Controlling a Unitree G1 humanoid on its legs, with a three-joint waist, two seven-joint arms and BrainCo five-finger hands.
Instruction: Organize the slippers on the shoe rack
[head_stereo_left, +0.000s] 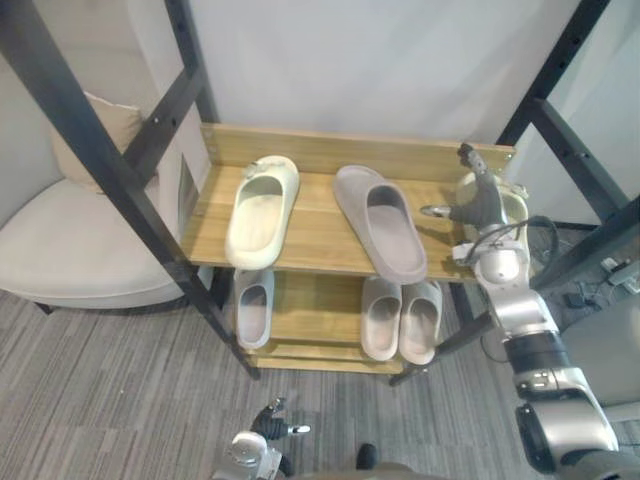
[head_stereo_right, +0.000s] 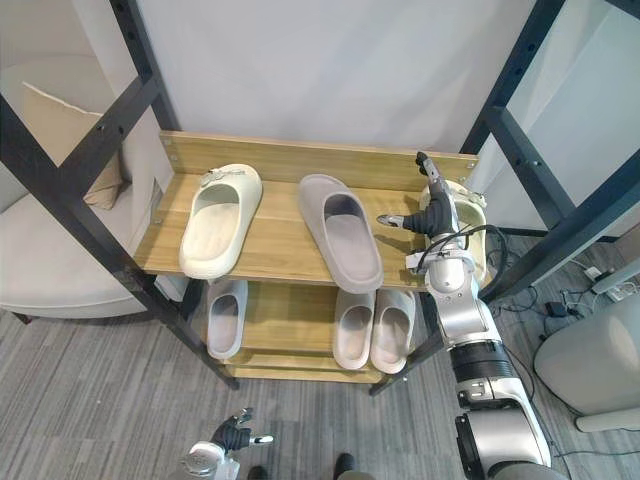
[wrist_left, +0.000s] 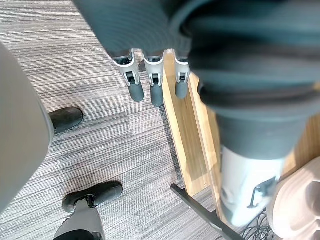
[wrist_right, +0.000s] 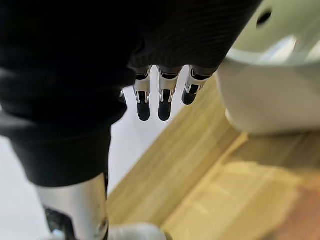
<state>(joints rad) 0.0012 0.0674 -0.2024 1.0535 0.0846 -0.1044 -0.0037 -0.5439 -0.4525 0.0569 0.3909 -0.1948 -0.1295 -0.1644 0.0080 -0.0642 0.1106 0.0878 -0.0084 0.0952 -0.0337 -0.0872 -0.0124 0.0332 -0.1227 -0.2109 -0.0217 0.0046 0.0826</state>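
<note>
Right robot hand (head_stereo_right: 432, 212) open, fingers straight, over right edge of shoe rack (head_stereo_right: 280, 235) top shelf, beside pale slipper (head_stereo_left: 512, 208). Left robot hand (head_stereo_left: 270, 424) open, near floor.

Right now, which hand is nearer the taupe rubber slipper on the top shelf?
Right. The right hand is up at the top shelf, just right of the taupe slipper; the left hand hangs low near the floor.
</note>
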